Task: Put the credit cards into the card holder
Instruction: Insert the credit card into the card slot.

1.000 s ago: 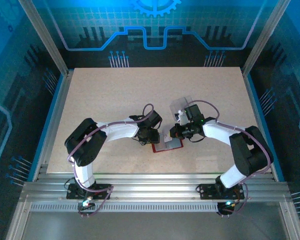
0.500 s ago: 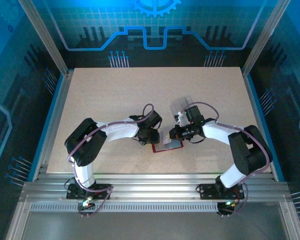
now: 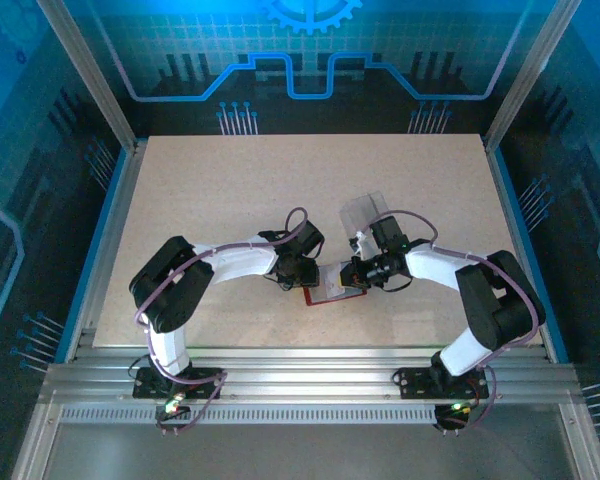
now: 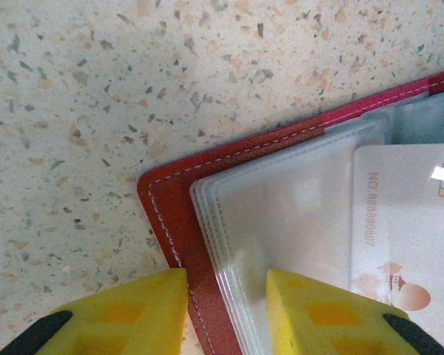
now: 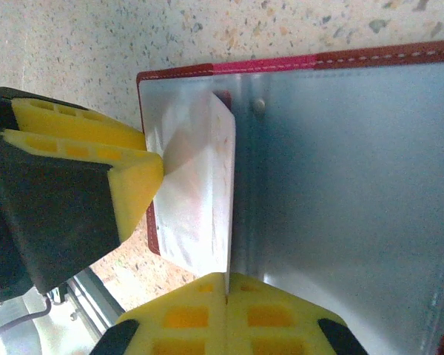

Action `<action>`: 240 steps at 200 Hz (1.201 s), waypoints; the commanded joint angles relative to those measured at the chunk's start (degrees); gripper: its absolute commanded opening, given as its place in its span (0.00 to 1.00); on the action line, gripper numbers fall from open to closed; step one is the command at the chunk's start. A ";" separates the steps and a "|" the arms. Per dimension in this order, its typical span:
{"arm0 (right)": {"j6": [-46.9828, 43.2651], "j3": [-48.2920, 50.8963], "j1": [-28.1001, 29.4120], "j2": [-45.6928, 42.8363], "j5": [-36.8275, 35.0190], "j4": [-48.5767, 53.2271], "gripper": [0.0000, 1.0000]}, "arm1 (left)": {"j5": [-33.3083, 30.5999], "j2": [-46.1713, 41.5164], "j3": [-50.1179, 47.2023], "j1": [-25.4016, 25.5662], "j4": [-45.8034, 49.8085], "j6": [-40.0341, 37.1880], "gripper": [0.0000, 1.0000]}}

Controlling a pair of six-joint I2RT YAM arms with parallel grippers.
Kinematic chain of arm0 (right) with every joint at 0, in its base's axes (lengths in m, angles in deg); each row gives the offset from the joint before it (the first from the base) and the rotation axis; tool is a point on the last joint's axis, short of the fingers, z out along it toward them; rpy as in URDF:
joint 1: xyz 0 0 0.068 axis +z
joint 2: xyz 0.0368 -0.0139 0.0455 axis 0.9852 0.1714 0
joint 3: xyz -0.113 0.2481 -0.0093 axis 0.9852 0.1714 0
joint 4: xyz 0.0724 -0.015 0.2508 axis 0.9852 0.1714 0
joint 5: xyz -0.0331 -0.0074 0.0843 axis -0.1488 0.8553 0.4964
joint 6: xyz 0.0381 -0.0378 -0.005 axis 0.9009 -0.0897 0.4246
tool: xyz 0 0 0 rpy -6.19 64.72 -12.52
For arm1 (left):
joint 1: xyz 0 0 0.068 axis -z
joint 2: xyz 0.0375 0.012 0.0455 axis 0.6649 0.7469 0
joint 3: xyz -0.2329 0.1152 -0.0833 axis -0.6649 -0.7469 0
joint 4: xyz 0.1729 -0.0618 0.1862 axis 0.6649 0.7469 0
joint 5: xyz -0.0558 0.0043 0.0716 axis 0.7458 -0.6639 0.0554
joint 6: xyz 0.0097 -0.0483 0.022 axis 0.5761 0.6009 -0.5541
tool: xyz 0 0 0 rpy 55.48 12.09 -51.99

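Note:
The card holder (image 4: 179,222) lies open and flat on the table, dark red with stacked clear pockets (image 4: 281,200). My left gripper (image 4: 226,277) stands open astride its left edge, one yellow fingertip (image 4: 144,299) beside the red cover and the other on the pockets. My right gripper (image 5: 226,279) is shut on a pale credit card (image 5: 200,185), held on edge with its far end at the pocket by the left gripper's finger (image 5: 129,177). That card (image 4: 414,222) shows a chip and a printed number. Seen from above, both grippers meet over the holder (image 3: 320,299).
A see-through plastic box (image 3: 361,208) lies on the table just behind the right arm's wrist (image 3: 385,240). The speckled tabletop (image 3: 230,190) is bounded by a blue-edged frame (image 3: 115,210) on both sides and a metal rail at the near edge.
My right gripper has moved slightly left and nearer with the card, bringing it lower over the holder. The left gripper has stayed put.

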 commanded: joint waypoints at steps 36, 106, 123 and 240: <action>-1.24 -0.10 -0.69 3.99 1.34 2.24 0.00 | -0.46 1.82 -0.59 0.38 1.40 1.19 0.35; -0.73 -2.75 1.81 6.29 0.99 1.67 0.00 | -0.05 1.65 -0.46 0.46 1.05 1.33 0.35; -0.15 -2.98 2.50 7.04 1.10 0.96 0.00 | 0.21 1.56 -0.46 0.57 0.96 1.37 0.35; 0.81 -3.82 4.90 6.88 -1.09 1.46 0.27 | 1.86 0.34 -0.98 0.31 -0.05 2.33 0.35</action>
